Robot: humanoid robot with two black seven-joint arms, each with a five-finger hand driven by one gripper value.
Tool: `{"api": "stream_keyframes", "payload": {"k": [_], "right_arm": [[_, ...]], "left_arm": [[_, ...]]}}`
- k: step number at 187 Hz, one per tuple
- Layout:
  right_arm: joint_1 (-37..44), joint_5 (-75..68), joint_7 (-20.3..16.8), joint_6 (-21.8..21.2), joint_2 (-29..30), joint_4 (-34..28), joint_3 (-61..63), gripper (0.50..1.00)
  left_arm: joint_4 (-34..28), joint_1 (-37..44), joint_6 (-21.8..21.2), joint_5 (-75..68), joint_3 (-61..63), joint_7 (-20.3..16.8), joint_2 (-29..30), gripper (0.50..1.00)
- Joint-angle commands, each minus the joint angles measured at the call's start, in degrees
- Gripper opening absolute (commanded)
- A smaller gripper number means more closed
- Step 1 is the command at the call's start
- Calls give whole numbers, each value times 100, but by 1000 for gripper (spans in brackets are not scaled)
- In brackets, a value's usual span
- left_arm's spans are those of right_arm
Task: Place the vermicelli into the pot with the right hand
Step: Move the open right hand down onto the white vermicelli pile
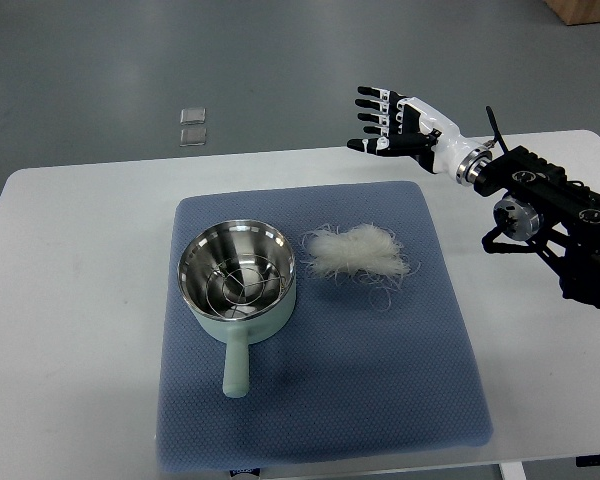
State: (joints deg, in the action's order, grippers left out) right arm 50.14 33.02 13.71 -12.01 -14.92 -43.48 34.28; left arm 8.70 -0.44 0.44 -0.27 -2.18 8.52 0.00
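A loose white bundle of vermicelli point(357, 252) lies on the blue mat point(420, 380), just right of the pot. The pot point(237, 272) is pale green with a shiny steel inside, a wire rack in it and its handle pointing toward me. My right hand point(385, 122) hangs above the table's far edge, up and right of the vermicelli, fingers spread and holding nothing. Its arm comes in from the right edge. The left arm is out of view.
The white table point(70, 300) carries the mat. Two small clear squares point(192, 126) lie on the grey floor beyond the table's far edge. A brown box corner point(585, 10) shows at the top right.
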Motion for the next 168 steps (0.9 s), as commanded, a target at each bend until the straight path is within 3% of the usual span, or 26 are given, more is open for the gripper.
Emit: {"api": "stream_keyframes", "payload": {"k": [1,76,116,168], "right_arm": [[48,407,0,-152,-125,-81,-18,924],[566,1866,35,-618,-907,-952,-694,919],[962,1989,35,-900,-1039,-960,-694,921],[971,2358,9,-935,-943,-978,-747,921]], "left_arm": [[0,0,0,1,-2,0,0,1000],[0,0,-9,1,-2,0,0,1000],[0,0,-9,1,7,0,0,1000],[0,0,-9,1,-2,0,0,1000]]}}
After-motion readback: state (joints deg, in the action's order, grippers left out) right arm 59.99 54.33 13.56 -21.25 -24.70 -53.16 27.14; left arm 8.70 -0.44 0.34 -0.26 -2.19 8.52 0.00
